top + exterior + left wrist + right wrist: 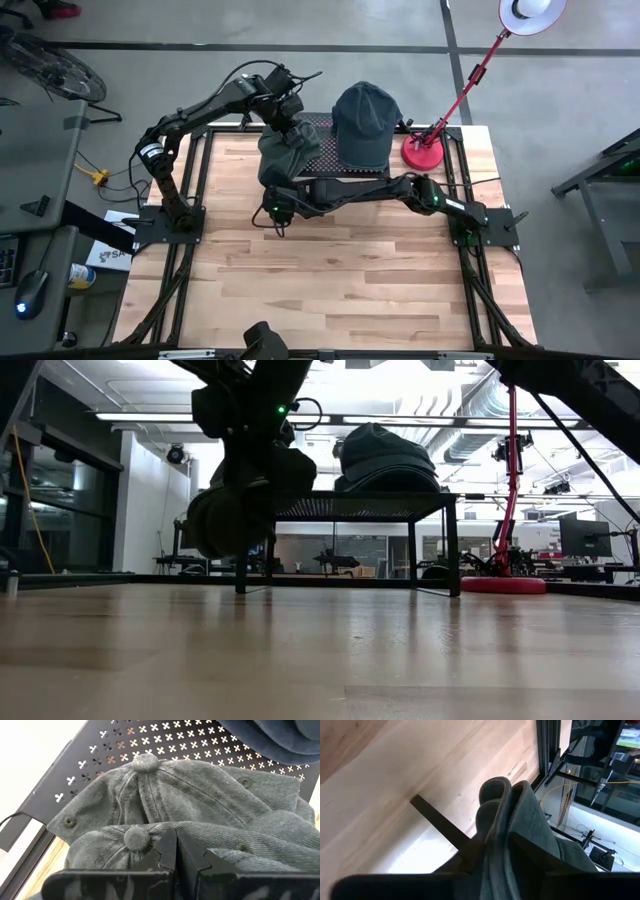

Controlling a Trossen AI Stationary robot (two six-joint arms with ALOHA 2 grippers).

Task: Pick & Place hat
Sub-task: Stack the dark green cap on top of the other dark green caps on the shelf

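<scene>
Both arms are working a stack of two grey hats [288, 152], which is hanging off the near-left edge of the black perforated rack [322, 137], clear of the table [330, 290]. Left gripper [176, 851] is sitting pressed together on one hat's crown fabric, just beside the top button. Right gripper [506, 851] is reaching in from the near side, its fingers pinching a folded edge of the same stack. A darker blue hat [364, 122] is resting on the rack's right half, next to the red lamp base [423, 152].

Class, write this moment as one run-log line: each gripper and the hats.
left gripper: shut on grey hat stack | right gripper: gripping its brims | dark hat: on black rack
</scene>
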